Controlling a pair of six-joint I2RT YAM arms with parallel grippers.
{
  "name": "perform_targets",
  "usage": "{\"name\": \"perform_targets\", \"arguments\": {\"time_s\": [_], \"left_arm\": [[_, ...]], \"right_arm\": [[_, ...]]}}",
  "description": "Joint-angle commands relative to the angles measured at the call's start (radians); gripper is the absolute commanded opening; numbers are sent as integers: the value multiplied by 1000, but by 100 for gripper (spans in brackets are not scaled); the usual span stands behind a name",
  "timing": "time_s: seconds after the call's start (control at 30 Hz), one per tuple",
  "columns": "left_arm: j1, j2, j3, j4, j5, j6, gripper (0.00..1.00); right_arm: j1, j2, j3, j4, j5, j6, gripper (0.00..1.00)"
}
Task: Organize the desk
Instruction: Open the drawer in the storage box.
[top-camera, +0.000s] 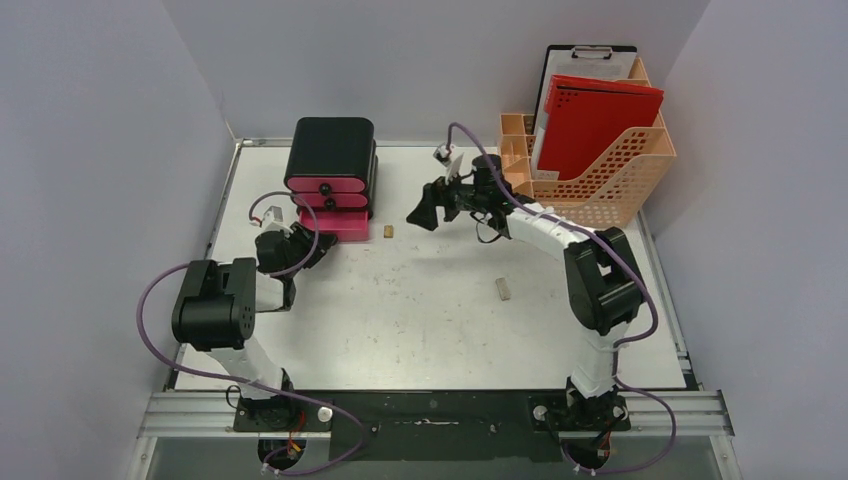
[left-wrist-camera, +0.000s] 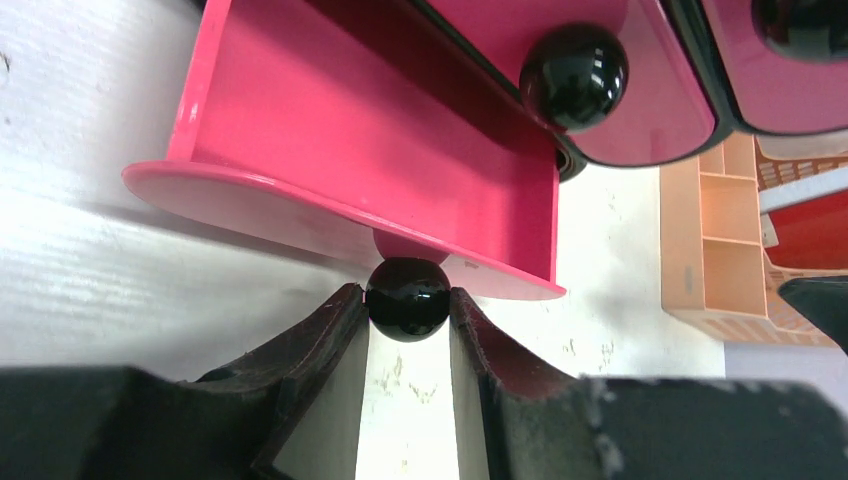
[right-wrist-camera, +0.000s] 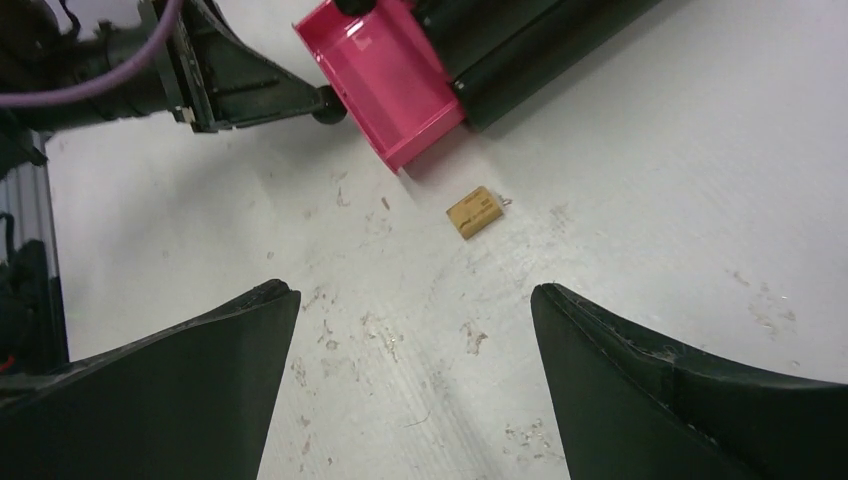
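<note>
**Overhead and wrist views.** The desk (top-camera: 430, 310) – a scuffed white tabletop – spans the whole scene, with both arm bases bolted at its near edge. Toward its far left stands a black drawer box (top-camera: 332, 150) with pink drawers. The lowest drawer (left-wrist-camera: 370, 130) is pulled out over the tabletop. The left gripper (left-wrist-camera: 405, 293) is clamped on this drawer's black knob (left-wrist-camera: 407, 300), with one finger pressed against each side. The right gripper (right-wrist-camera: 415, 295) hangs above the far middle of the desk – jaws spread wide, grasping nothing. Beneath it, a small tan block (right-wrist-camera: 474, 212) lies flat on the desk near the corner of the open drawer. A second, paler block (top-camera: 503, 289) lies well apart, right of centre. An orange rack (top-camera: 620, 175) in the far right corner holds a red folder (top-camera: 600, 115) and a clipboard (top-camera: 590, 55) upright.
</note>
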Motion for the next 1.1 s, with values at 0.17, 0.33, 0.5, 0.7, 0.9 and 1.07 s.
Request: {"name": "perform_targets", "arguments": {"time_s": [0.17,0.33,0.5,0.7,0.9,1.07], "left_arm": [[7,-226,-47,-94,68,85,26],[14,-271,-52,-188,84,127,26],[18,-275,-60,-208,78,143,29],[21,-270,-57,-265,74,184,33],[17,-260,-57,-291,75,207,40],[18,-281,-39,-362,93,239,48]], "right_arm": [[95,72,65,-100,129,-237,90],[132,133,109,-123,156,-261,90],[160,200,144,-115,176,-284,90],[170,254,160,-59,132,-277,90],[175,275,165,-38,108,-343,90],[176,292,188,-51,110,-418,90]]}}
